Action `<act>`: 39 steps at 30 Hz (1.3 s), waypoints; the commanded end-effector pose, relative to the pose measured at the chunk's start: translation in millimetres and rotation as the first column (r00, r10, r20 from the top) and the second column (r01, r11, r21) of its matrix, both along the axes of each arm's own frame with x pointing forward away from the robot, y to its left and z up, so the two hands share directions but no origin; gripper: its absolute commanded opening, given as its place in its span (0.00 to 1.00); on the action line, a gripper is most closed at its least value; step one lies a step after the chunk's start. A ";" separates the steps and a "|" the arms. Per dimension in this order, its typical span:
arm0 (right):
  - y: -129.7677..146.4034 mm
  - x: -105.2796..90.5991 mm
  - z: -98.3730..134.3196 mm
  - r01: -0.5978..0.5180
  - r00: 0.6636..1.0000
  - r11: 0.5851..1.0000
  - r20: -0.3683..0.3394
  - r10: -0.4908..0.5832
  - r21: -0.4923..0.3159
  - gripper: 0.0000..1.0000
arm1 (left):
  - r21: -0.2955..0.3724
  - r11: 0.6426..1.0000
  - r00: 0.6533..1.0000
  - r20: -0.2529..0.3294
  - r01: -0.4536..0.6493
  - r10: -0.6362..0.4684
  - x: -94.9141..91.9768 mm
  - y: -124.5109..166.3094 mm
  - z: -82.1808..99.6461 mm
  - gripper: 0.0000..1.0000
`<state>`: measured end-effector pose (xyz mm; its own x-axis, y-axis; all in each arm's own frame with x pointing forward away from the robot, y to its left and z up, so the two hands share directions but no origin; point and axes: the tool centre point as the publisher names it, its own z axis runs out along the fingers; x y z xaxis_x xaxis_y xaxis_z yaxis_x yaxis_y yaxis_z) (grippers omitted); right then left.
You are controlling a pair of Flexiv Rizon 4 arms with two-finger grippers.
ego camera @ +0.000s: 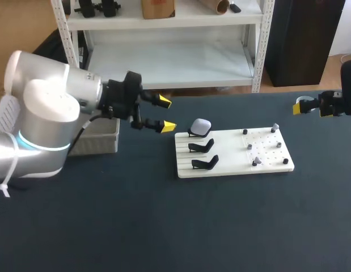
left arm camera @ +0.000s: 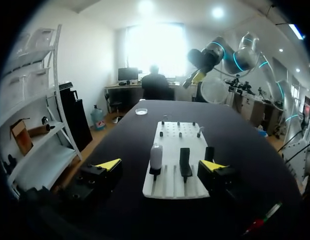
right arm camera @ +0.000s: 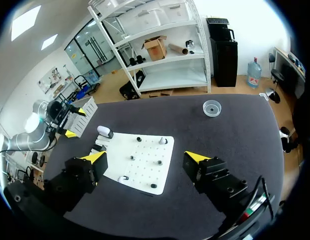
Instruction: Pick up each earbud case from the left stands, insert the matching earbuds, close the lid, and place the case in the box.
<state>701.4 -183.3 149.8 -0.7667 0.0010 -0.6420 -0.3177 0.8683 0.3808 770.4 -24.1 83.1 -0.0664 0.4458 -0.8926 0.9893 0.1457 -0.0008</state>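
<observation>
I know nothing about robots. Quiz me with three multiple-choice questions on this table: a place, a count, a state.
1. Where is the earbud case? A on the stand farthest from the robot; B on the floor; C in a drawer.
2. How many black stands are on the white board? A two; B three; C five.
3. The left gripper is: A open and empty; B shut on the case; C shut on an earbud.
Answers: 1 A, it sits on the far stand. 2 B, three stand in a row. 3 A, its yellow tips are apart with nothing between.
</observation>
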 end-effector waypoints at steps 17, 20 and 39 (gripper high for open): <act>-0.7 -0.3 -0.1 -0.002 1.000 1.000 0.000 0.002 0.001 1.00 | -0.014 1.000 0.997 -0.078 0.002 -0.003 20.3 -36.0 -42.2 0.73; -0.7 -0.3 -0.1 -0.002 1.000 1.000 0.000 0.002 0.001 1.00 | -0.009 1.000 0.996 -0.085 0.006 -0.007 20.5 -40.8 -45.2 0.74; -0.7 -0.3 -0.1 -0.002 1.000 1.000 0.000 0.002 0.001 1.00 | 0.001 1.000 0.996 -0.091 0.001 -0.001 25.5 -68.9 -60.8 0.71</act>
<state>701.4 -183.4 149.8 -0.7667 0.0010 -0.6419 -0.3177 0.8684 0.3808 791.2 -88.1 26.6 -0.1460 0.4484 -0.8818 0.9850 0.1483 -0.0877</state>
